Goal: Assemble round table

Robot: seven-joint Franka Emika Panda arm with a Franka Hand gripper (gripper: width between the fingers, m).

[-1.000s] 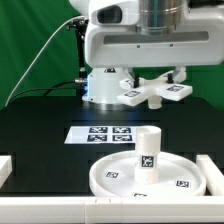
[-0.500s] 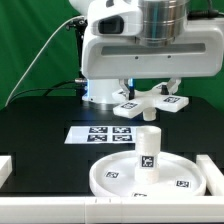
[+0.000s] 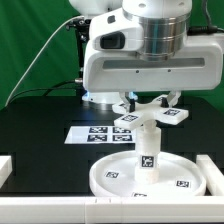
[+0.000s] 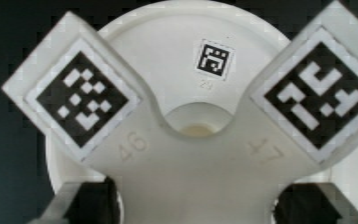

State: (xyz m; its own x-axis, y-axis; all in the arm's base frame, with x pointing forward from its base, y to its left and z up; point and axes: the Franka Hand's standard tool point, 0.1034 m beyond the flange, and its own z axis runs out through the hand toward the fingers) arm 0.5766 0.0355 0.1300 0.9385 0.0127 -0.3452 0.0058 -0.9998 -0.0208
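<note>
So the gripper (image 3: 150,104) is hanging in the middle of the exterior view with its fingers clamped on the cross-shaped piece (image 3: 152,116), holding it flat in the air, tags facing up. It's sitting right over the post (image 3: 148,150), which is standing upright in the centre of the round disc (image 3: 108,172) at the lower middle of the frame. Can't tell if the cross is touching the post top or just above it. The wrist view is looking straight down on the cross (image 4: 176,150) with the disc (image 4: 158,30) underneath. The marker board (image 3: 100,133) is lying on the black table (image 3: 40,120) just behind the disc.
</note>
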